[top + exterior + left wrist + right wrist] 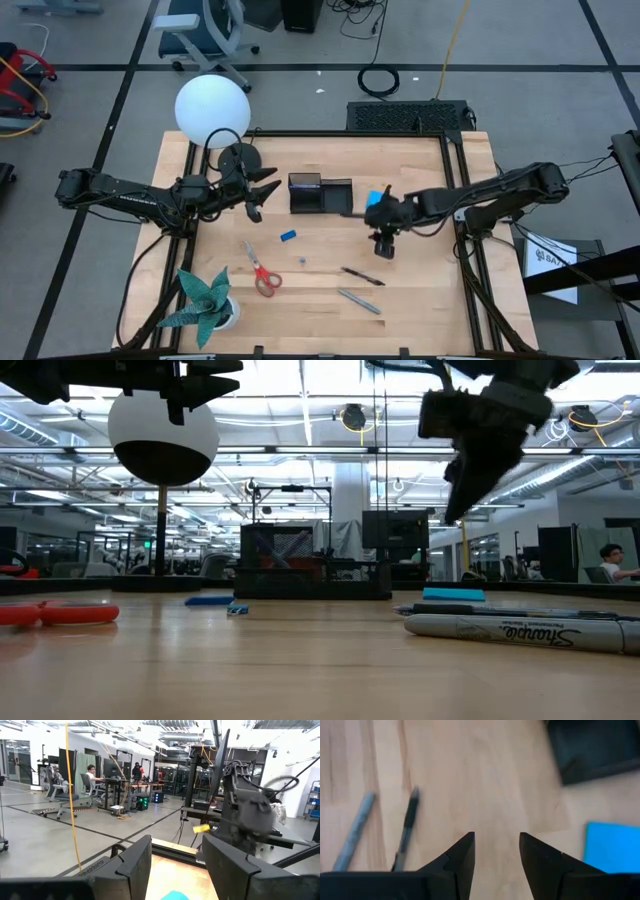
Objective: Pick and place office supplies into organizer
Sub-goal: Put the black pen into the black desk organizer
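Note:
The black organizer stands at the table's middle, far side. The blue pad lies flat just to its right. The tiny blue block, the red-handled scissors, a dark pen and a grey pen lie flat nearer the near edge. My right gripper hangs open above bare wood, near the pad and beyond the pens. In its wrist view the pad and the organizer show. My left gripper is open, raised just left of the organizer.
A lamp with a white globe and a round black base stands behind my left gripper. A green paper plant sits at the near left corner. A small grey bit lies near the scissors. Black frame rails border the table.

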Motion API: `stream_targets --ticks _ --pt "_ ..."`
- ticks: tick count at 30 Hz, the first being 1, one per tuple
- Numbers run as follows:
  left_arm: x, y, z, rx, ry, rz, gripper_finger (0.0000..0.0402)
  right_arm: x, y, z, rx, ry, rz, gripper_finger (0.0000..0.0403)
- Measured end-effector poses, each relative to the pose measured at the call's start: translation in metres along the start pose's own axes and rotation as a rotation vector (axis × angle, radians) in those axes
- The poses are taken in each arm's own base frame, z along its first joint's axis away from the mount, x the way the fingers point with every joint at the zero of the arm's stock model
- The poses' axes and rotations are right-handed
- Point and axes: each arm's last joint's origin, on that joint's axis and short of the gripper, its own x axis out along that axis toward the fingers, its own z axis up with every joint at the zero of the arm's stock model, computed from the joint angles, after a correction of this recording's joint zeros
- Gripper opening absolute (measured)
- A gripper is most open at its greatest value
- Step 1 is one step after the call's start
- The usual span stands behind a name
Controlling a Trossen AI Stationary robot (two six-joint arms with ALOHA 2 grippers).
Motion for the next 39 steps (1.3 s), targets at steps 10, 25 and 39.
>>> stream_targets --ticks 10,25,39 --pt "0.0 0.0 0.0 0.001 0.002 0.0 0.0184 0.021 0.042 -0.001 0.055 0.27 -0.063 0.0139" --pt "0.0 0.0 0.0 0.002 0.004 0.0 0.0184 0.054 0.111 0.01 0.027 0.397 -0.098 0.0134" --pt "0.0 0.0 0.0 0.002 0.004 0.001 0.0184 0.074 0.106 0.005 0.053 0.464 -0.137 0.0134"
